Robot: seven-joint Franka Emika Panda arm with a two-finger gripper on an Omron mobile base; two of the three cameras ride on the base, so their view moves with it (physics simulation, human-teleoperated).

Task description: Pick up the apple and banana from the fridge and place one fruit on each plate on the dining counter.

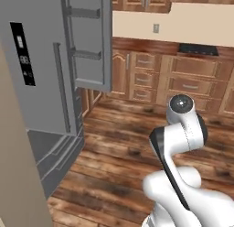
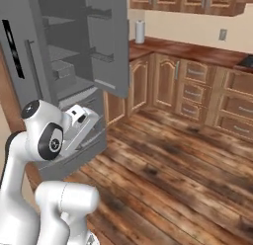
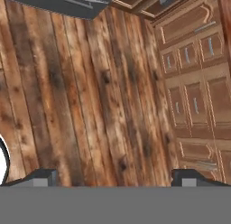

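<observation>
The tall grey fridge stands at the left with its right door swung open. Bare grey shelves show inside, and its lower drawers sit near the floor. The apple and the banana are out of view, as are the plates and the dining counter. My gripper is open, its two dark fingertips wide apart over the wooden floor with nothing between them. My hand hangs in front of the fridge's lower part, pointing down.
Wooden base cabinets with drawers line the back under a reddish counter, which carries a paper towel roll and a black cooktop. Plank floor lies open between fridge and cabinets. A beige panel borders the left edge.
</observation>
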